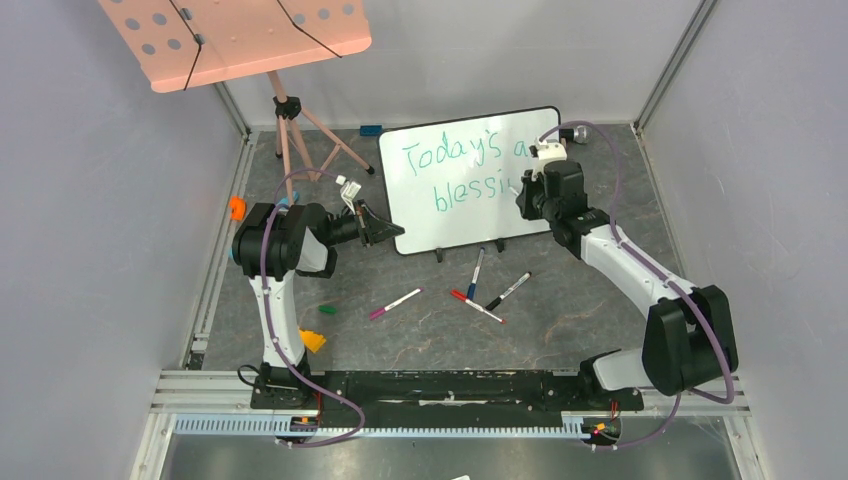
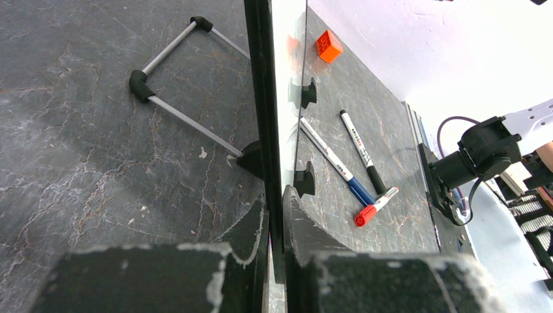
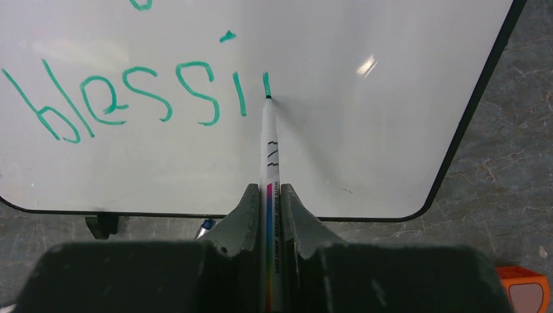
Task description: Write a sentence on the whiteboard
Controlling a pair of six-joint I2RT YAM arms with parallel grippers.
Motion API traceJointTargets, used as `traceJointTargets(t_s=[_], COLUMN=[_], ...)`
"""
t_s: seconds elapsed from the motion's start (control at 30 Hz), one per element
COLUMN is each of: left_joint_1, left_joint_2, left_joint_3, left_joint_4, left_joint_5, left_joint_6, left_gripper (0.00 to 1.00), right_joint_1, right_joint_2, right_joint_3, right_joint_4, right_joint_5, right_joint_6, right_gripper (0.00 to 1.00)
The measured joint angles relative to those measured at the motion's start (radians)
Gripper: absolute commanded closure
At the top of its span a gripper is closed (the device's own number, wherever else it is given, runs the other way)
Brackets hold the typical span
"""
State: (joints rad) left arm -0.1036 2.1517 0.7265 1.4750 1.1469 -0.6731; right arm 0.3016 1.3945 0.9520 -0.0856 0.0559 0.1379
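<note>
glossy white whiteboard [image 3: 391, 130] wearing thin black frame; sentence [image 3: 140, 98] showing teal-green; marker [image 3: 269, 150] showing white barrel, rainbow stripe; table [image 1: 560, 330] showing dark grey marbling; tray [image 1: 240, 40] showing pink, dotted holes.

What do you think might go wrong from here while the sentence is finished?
First, the marker tip presses on the whiteboard; if the left jaws slip off its thin edge, the board may shift. Second, much of the marker sticks out past the right jaws, so it might pivot and distort the remaining letters.
</note>
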Motion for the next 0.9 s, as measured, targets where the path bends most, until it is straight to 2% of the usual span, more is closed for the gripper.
traceJointTargets(t_s=[0.43, 0.9], left_joint_1=[0.000, 0.000], left_joint_2=[0.000, 0.000], left_joint_3=[0.000, 0.000], left_joint_4=[0.000, 0.000], left_joint_5=[0.000, 0.000], left_joint_6=[0.000, 0.000], left_gripper=[0.98, 0.98], right_joint_1=[-0.001, -0.005], right_joint_2=[-0.020, 0.019], right_joint_3=[-0.041, 0.045], right_joint_4=[0.002, -0.014], right_joint_5=[-0.009, -0.006], right_joint_6=[0.000, 0.000], right_gripper=[1.00, 1.00])
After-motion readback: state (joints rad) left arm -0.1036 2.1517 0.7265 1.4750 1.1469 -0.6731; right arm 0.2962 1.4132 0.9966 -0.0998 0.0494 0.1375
